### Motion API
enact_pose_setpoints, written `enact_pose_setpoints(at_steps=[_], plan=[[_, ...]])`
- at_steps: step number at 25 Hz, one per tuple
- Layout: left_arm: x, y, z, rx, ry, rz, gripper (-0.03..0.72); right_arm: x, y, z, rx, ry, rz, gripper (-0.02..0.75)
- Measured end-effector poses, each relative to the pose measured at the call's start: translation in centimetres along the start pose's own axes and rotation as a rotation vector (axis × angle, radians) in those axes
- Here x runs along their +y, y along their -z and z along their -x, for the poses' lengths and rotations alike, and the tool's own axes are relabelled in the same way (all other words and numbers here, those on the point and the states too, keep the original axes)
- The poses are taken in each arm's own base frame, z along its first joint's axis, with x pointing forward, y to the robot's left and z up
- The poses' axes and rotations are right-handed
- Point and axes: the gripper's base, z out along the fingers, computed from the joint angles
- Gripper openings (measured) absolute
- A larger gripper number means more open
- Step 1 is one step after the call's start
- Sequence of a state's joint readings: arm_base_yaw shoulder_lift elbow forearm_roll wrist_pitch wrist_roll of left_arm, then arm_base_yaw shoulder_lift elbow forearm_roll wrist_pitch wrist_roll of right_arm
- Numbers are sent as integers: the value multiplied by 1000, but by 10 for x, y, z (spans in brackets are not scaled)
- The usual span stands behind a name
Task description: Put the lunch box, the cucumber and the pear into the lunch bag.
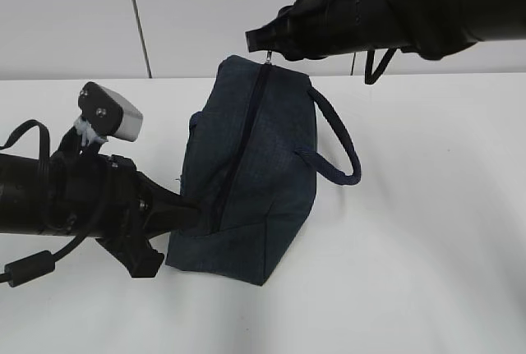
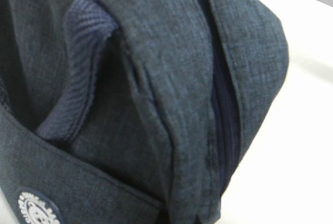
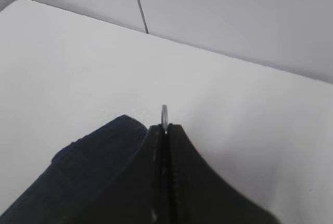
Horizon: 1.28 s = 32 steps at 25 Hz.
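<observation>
We have the lunch bag [image 1: 246, 173] lying zipped on the white counter [image 1: 427, 272], our right hand [image 3: 165, 130] clenched on the silver ring pull [image 3: 164, 114] at its far end, our left hand [image 1: 193, 214] closed on the fabric at the near end; to open it well, we should draw the pull steadily along the zipper [image 1: 238, 140] while the left keeps the cloth taut. The counter is bare and pale, a panelled wall [image 1: 164, 9] behind — lunch box, cucumber and pear are not in view.
</observation>
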<state>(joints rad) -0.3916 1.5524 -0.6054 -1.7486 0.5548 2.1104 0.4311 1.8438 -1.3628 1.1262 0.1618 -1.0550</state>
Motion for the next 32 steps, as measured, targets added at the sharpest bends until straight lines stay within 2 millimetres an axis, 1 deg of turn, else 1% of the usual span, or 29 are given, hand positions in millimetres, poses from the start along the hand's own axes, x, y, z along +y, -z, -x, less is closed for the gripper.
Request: enact_pose_setpoints(at_steps=[3, 5, 7, 10, 12, 13, 15, 19, 20, 21, 22, 24, 26, 27, 28, 30, 32], plan=[[0, 0, 0, -2, 0, -4, -12, -29, -18, 1, 22, -155, 60, 6], [-1, 0, 0, -3, 1, -6, -12, -48, -30, -3, 31, -252, 81, 6], [-1, 0, 1, -6, -1, -9, -12, -66, -37, -8, 36, -344, 103, 6], [-2, 5, 5, -22, -13, 4, -12, -89, -48, -20, 68, -472, 138, 6], [-2, 9, 8, -33, -23, 19, -12, -103, -57, -35, 105, -549, 148, 6], [-2, 11, 9, -34, -28, 32, -12, -108, -60, -42, 120, -574, 142, 6], [-2, 15, 11, -38, -36, 54, -12, -113, -65, -50, 135, -605, 137, 6], [-1, 18, 10, -30, -41, 86, -12, -113, -67, -50, 132, -612, 142, 7], [-1, 18, 10, -26, -41, 95, -10, -113, -67, -48, 128, -599, 150, 22], [1, 19, 10, -20, -41, 110, -2, -113, -66, -46, 123, -570, 158, 52], [2, 19, 9, -12, -41, 124, 11, -114, -65, -43, 115, -540, 169, 112], [3, 20, 8, 0, -40, 146, 78, -115, -63, -36, 98, -507, 187, 284], [4, 20, 8, 1, -41, 152, 187, -114, -56, -25, 73, -470, 200, 444], [4, 21, 9, 1, -42, 156, 237, -113, -53, -20, 64, -449, 206, 504], [4, 22, 9, -1, -44, 165, 288, -111, -48, -14, 56, -419, 214, 534], [5, 27, 12, -6, -39, 199, 354, -106, -37, -2, 49, -349, 226, 554], [4, 34, 14, -1, -17, 223, 376, -100, -24, 7, 70, -248, 239, 552]])
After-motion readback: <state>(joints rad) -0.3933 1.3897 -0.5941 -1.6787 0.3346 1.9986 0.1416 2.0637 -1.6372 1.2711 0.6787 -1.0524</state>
